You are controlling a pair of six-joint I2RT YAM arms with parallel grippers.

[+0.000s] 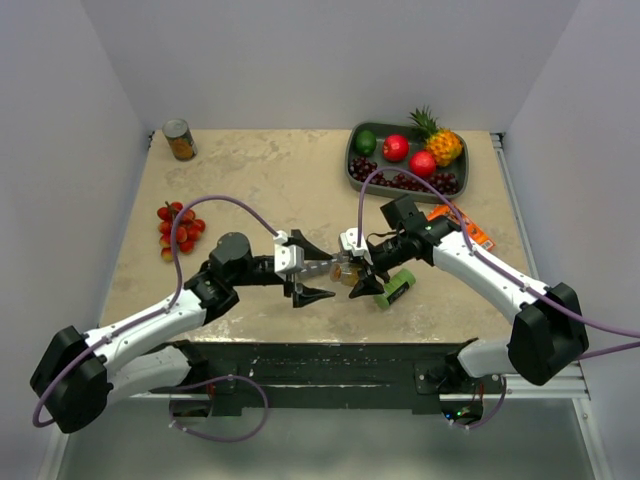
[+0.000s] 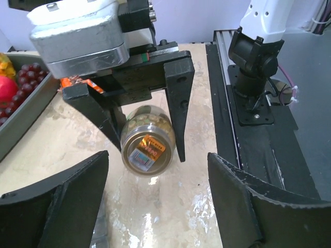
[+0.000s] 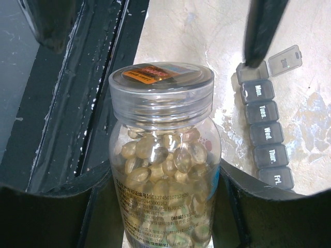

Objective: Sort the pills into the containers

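Observation:
My right gripper is shut on a clear plastic bottle with its clear lid on, full of yellowish-amber pills. It holds the bottle tilted, well above the table. My left gripper is open and empty, its jaws wide apart, facing the bottle's lid a short way off. The grey pill organizer lies on the table beyond the bottle, day-labelled, with one end lid open. A left finger hangs over that end.
A green box lies just right of the right gripper. A dark fruit tray is at the back right, an orange packet below it. Cherry tomatoes lie at the left, a can at the back left.

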